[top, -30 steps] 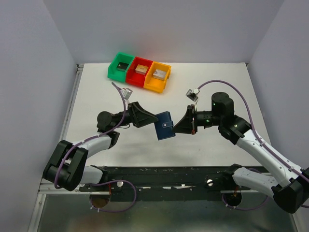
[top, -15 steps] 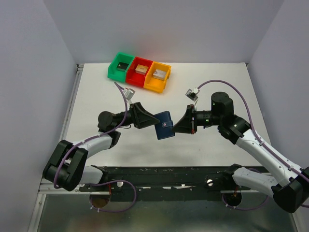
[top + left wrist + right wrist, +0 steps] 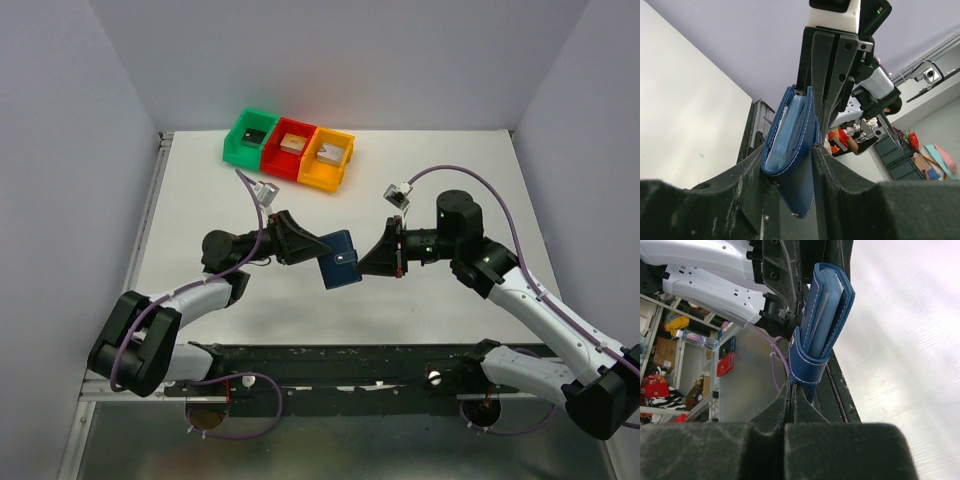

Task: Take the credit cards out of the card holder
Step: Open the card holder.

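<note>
The navy blue card holder [image 3: 341, 260] hangs in the air over the middle of the table, folded shut, between my two grippers. My left gripper [image 3: 318, 248] has a finger pressed on each cover near the spine [image 3: 795, 150], with pale blue sleeve pages showing between the covers. My right gripper [image 3: 365, 262] is shut on the holder's closing strap [image 3: 807, 367], its fingers [image 3: 775, 410] meeting on the thin tab. No credit cards show; anything inside the holder [image 3: 825, 320] is hidden.
Green [image 3: 250, 137], red [image 3: 290, 148] and orange [image 3: 328, 158] bins stand in a row at the back left of the white table [image 3: 450, 160], each with a small block inside. Grey walls close in the sides and back.
The left gripper's fingers have closed in from wide apart onto the card holder's covers. The holder and the right arm have barely moved.
</note>
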Controlling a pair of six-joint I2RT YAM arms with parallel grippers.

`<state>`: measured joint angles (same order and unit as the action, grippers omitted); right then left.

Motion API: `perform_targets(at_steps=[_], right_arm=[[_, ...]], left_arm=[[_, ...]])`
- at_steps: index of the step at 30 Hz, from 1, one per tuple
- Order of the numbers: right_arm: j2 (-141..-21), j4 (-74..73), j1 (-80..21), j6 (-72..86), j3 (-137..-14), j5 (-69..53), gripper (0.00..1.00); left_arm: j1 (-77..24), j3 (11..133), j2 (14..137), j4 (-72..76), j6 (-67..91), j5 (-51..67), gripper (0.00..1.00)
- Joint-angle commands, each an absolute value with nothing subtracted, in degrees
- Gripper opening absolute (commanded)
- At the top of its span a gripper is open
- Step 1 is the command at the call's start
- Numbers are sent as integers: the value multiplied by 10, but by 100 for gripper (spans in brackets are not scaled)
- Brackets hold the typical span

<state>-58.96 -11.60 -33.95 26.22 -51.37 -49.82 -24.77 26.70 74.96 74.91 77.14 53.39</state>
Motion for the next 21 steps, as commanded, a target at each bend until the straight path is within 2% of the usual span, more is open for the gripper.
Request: perform_targets(at_steps=[1,4,9,21], right_arm=[[-592,-99,-341,250,-509,-503,0],[-592,-99,-341,248,-505,-501,0],[-594,-101,-341,245,-501,-497,0],[-601,-107,-340,236,-499,-489,0]], left_arm=[[-248,279,731,914,764,545,50],[-248,283,729,915,767,545,58],[-248,287,727,914,768,545,57],[-246,280,722,915,767,547,33]])
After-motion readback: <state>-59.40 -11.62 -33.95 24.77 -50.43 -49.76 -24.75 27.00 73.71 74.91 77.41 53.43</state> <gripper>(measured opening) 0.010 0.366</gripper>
